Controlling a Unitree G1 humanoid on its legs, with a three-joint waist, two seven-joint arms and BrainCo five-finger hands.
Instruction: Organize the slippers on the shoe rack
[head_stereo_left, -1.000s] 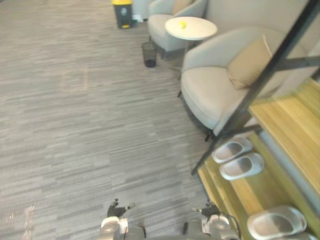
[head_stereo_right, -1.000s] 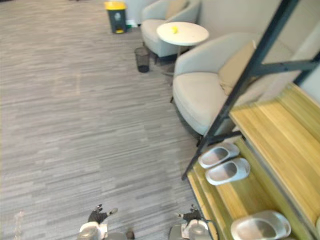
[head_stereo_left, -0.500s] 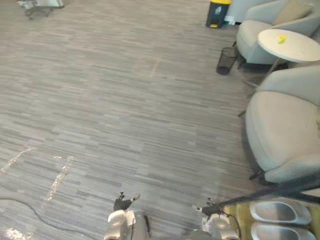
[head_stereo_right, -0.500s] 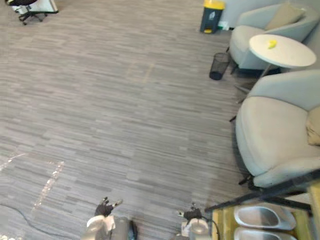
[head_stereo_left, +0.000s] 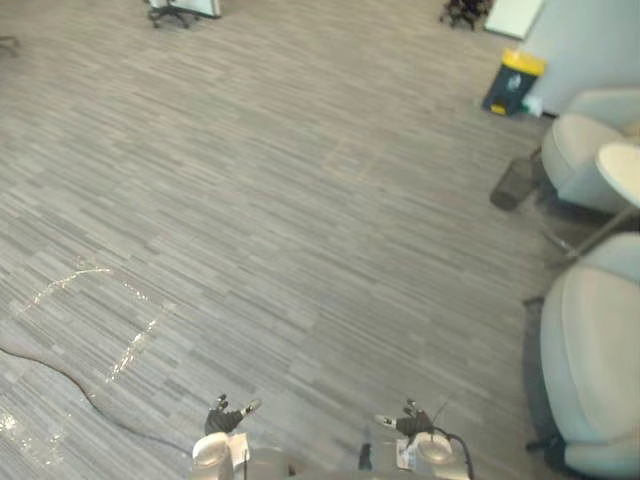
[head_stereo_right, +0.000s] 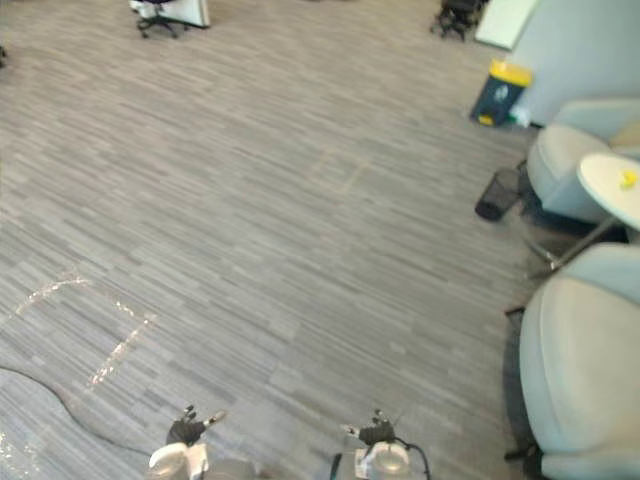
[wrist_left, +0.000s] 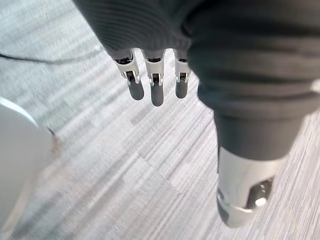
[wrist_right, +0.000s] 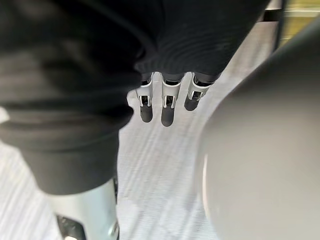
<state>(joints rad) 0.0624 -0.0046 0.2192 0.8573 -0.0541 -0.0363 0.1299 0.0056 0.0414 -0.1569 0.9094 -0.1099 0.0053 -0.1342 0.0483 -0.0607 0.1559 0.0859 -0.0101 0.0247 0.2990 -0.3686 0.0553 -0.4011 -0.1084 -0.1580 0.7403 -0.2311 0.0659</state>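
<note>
Both hands hang low over the grey carpet at the bottom of the eye views. My left hand (head_stereo_left: 224, 421) and right hand (head_stereo_left: 410, 426) are both open and hold nothing. In the left wrist view its fingers (wrist_left: 152, 87) point straight down at bare floor. In the right wrist view the fingers (wrist_right: 167, 102) are likewise straight. Past them a corner of the shoe rack (wrist_right: 300, 22) shows, a black bar with a yellow wooden board. I see no slippers.
A light grey armchair (head_stereo_left: 595, 370) stands at the right edge, a second one (head_stereo_left: 590, 145) behind it. Near them are a round white table (head_stereo_right: 612, 188), a black mesh bin (head_stereo_left: 512, 183) and a yellow-lidded bin (head_stereo_left: 512, 80). Open carpet stretches ahead and left.
The camera has swung left: the shoe rack and its slippers have slid out of the eye views to the right. Both hands stay low and open.
</note>
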